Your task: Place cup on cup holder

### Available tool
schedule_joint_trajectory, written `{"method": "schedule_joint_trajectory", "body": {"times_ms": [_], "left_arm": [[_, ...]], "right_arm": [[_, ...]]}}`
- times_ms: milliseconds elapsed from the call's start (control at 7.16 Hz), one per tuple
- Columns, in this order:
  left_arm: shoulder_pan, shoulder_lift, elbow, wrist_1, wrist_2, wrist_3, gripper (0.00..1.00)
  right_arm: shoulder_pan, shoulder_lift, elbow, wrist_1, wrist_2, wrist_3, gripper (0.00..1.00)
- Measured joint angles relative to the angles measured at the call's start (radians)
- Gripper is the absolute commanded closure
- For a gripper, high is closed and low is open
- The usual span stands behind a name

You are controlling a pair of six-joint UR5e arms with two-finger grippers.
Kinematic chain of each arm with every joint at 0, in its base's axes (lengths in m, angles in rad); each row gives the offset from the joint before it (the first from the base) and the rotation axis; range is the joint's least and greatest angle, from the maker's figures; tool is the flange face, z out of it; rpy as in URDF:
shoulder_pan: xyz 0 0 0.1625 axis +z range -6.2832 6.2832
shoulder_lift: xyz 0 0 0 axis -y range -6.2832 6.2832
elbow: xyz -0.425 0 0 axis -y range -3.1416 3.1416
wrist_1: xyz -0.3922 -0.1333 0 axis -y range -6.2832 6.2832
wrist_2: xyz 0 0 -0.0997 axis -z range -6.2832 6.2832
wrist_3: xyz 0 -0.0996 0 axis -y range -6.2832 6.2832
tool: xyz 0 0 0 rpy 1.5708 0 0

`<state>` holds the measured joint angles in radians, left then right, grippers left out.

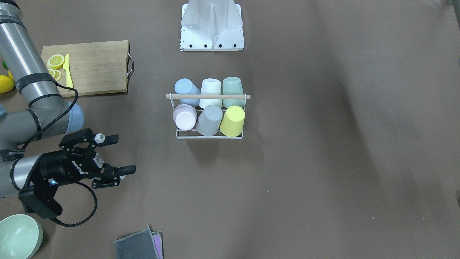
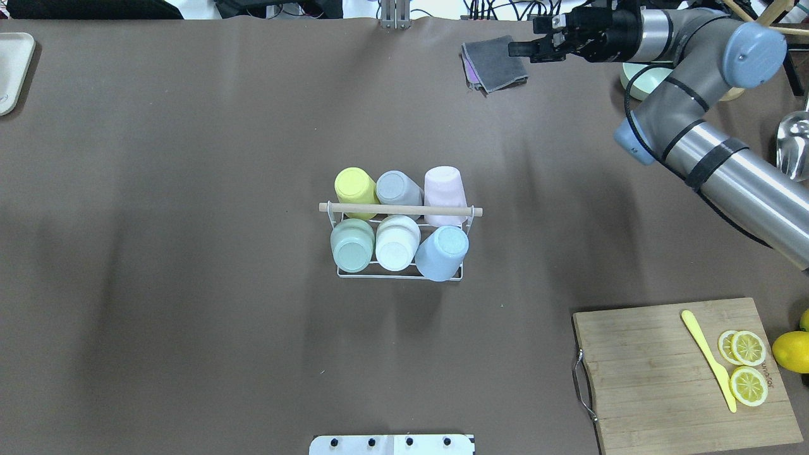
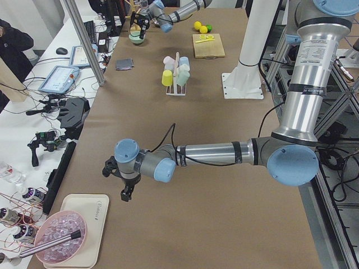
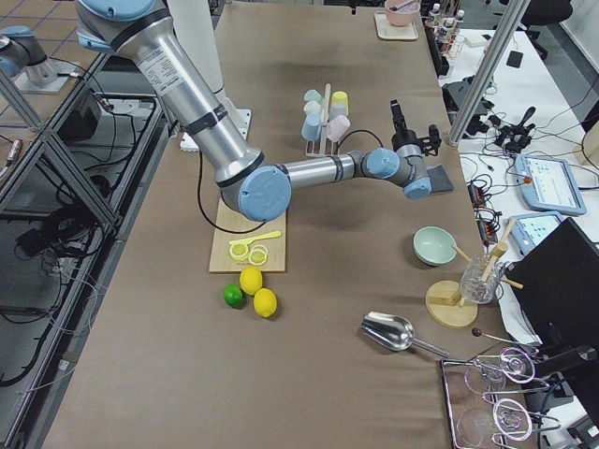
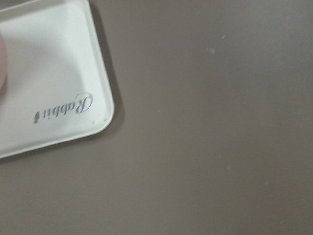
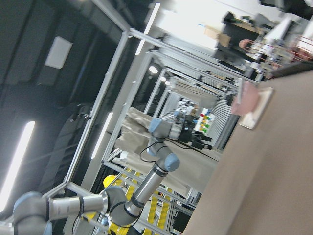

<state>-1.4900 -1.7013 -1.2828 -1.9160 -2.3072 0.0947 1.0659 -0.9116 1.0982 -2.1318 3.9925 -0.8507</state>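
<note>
The cup holder (image 1: 209, 137) is a white wire rack with a light wooden rod (image 1: 207, 96) across its top, at the table's middle. It also shows in the overhead view (image 2: 401, 210). Several cups sit upside down on its prongs, among them a pink one (image 1: 184, 117), a grey one (image 1: 210, 120) and a yellow one (image 1: 232, 121). My right gripper (image 1: 124, 154) is open and empty, well to the side of the rack, near the grey cloth (image 2: 494, 62). My left gripper (image 3: 120, 180) shows only in the exterior left view, far from the rack; it is open.
A wooden cutting board (image 1: 93, 66) holds lemon slices (image 1: 55, 61) and a yellow knife (image 1: 68, 72). A green bowl (image 1: 18, 235) lies under my right arm. The robot base (image 1: 212, 28) stands behind the rack. A white tray (image 5: 49, 88) lies below my left wrist.
</note>
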Motion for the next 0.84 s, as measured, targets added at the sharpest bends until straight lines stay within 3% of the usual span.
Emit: {"method": "schedule_joint_trajectory", "body": {"times_ms": [279, 419, 838], "left_arm": [[-0.067, 0.066, 0.008, 0.146, -0.016, 0.192, 0.03], [-0.084, 0.084, 0.005, 0.208, -0.010, 0.217, 0.03], [-0.100, 0.109, -0.050, 0.274, 0.007, 0.122, 0.03]], "right_arm": [[0.057, -0.008, 0.071, -0.270, -0.217, 0.399, 0.00], [0.058, -0.015, 0.082, -0.373, -0.301, 0.509, 0.00], [0.068, -0.025, 0.093, -0.650, -0.679, 0.600, 0.00]]}}
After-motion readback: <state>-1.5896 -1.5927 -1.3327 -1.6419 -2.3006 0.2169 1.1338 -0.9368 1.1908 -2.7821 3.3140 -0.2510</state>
